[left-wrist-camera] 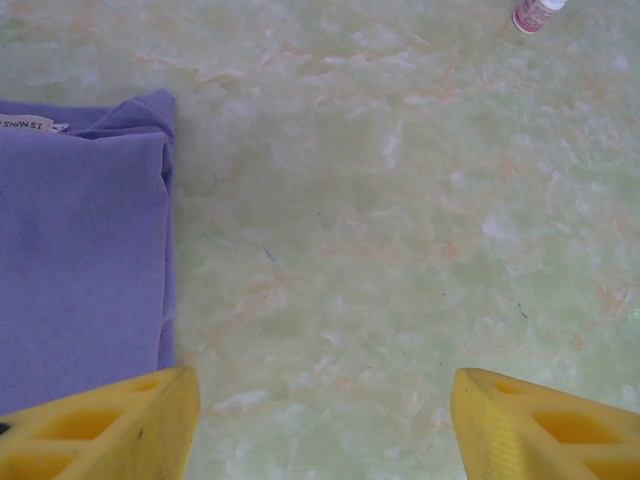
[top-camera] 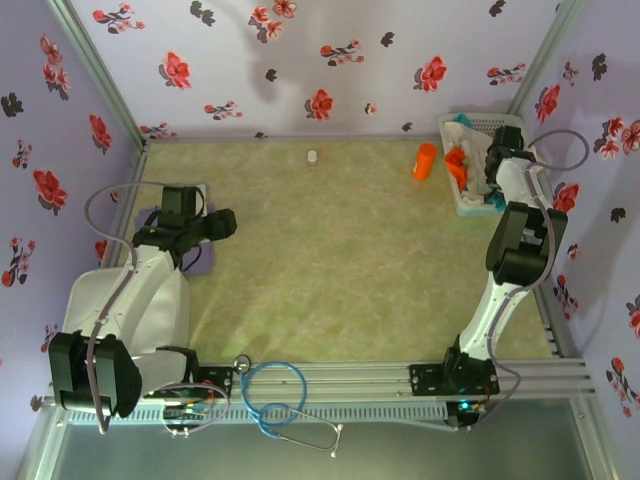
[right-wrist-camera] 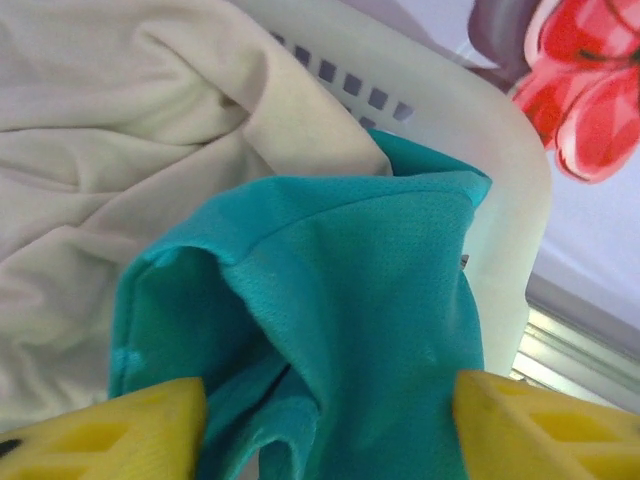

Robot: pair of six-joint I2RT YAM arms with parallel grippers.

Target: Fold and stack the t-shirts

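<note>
Pale green marbled table (top-camera: 330, 260), smooth and hard, bare across the middle. At its far right corner, white lattice basket (top-camera: 480, 121): stiff plastic, slotted wall, rounded rim.

Heaped inside the basket: off-white tee (right-wrist-camera: 110, 130), soft and matt, rumpled in broad creases; teal tee (right-wrist-camera: 350, 300), fine-meshed knit, bunched into a loose fold against the basket's wall; a scrap of orange tee (top-camera: 456, 160) poking up. Well across the table from the basket, at the opposite side: purple tee (left-wrist-camera: 80, 260), folded flat into a tidy rectangle, neck label at its upper edge. Judging by that, one shirt done and fetching of the next now in hand.

Down in the basket, right gripper (right-wrist-camera: 330, 385), yellow fingers spread either side of the teal fold, no pinch to be seen. Next, probably: close on a thick bunch of teal, lift straight up clear of the basket rim, avoid dragging the off-white cloth along. Far from the basket, just beside the purple tee, left gripper (left-wrist-camera: 325, 385), released, nothing between its fingers.

Just left of the basket, orange cup (top-camera: 424, 161), rigid and tapered. Farther left of the basket, small white bottle (top-camera: 312, 156).
</note>
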